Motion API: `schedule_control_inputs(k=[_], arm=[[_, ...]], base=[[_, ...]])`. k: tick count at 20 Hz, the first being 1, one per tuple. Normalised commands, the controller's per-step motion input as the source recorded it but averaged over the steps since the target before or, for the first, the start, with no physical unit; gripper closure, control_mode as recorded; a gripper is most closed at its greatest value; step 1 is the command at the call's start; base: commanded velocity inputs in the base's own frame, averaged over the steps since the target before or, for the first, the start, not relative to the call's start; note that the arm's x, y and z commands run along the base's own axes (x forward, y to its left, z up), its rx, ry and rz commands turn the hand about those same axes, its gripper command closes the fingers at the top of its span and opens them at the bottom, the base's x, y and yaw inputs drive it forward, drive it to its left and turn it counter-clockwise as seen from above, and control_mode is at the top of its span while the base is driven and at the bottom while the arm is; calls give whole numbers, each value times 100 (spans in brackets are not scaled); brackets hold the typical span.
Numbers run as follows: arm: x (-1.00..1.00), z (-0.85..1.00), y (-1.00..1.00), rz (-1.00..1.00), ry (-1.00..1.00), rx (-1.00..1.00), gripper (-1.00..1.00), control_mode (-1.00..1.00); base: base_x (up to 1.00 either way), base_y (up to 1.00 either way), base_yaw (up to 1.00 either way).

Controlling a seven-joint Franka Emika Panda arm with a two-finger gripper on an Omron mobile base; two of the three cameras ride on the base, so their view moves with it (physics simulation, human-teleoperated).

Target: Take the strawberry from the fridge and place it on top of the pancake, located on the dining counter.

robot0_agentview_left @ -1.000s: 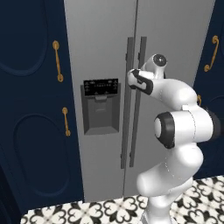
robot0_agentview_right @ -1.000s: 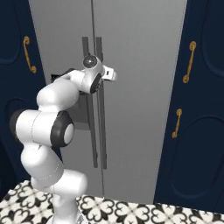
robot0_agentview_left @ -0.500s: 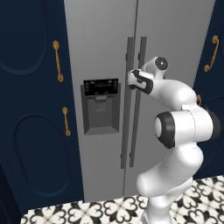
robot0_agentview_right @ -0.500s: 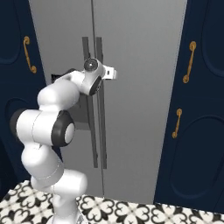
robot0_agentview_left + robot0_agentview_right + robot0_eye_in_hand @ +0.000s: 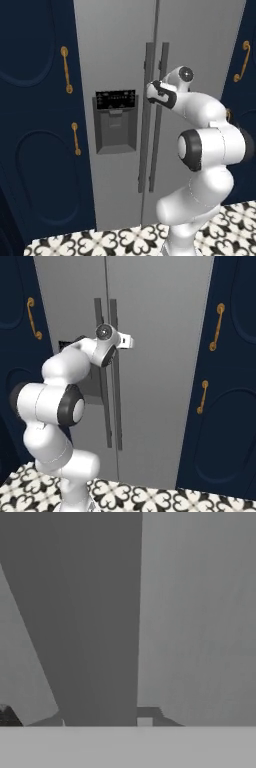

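Navy cabinets (image 5: 40, 150) with gold handles (image 5: 65, 70) flanked the tall grey fridge (image 5: 115, 55), and a black-and-white patterned floor (image 5: 100, 242) ran along the bottom of the left base view. Both fridge doors stood closed. The black dispenser panel (image 5: 115, 99) carried rows of pale marks too small to read. The gripper (image 5: 151, 92) sat against the two long bar handles, on the right door's handle (image 5: 159, 130), beside the left door's handle (image 5: 145, 120). Against the picture a second before, the hand had eased slightly down and back, while the base and the fridge kept their places.

In the right base view the same fridge filled the middle between navy cabinets, with the gripper (image 5: 119, 342) at the right door's handle at roughly the height of the dispenser; the fingertips themselves were hidden behind the wrist.

In the hand view a broad dark grey bar, the right door's handle (image 5: 95, 622), ran from top to bottom against the paler door (image 5: 200, 612), with the jaws closed on it at the bottom edge. They had stood wide a second earlier. The strawberry, the pancake and the dining counter could not be placed from these views.
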Motion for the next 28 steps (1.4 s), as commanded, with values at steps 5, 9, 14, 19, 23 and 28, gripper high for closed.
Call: schedule_control_inputs(k=[5, 9, 14, 19, 23, 28], arm=[[-95, -8, -60, 0, 4, 0, 100, -100], [-100, -4, -94, 0, 1, 0, 100, -100], [-98, 0, -100, 0, 6, 3, 100, -100], [-88, 2, -100, -3, 16, 18, 100, -100], [-80, 0, -100, -3, 16, 22, -100, -100], [-100, 9, -97, -5, 7, 18, -100, -100]], base=[[0, 0, 0], [0, 0, 0], [0, 0, 0], [0, 0, 0], [0, 0, 0], [0, 0, 0]])
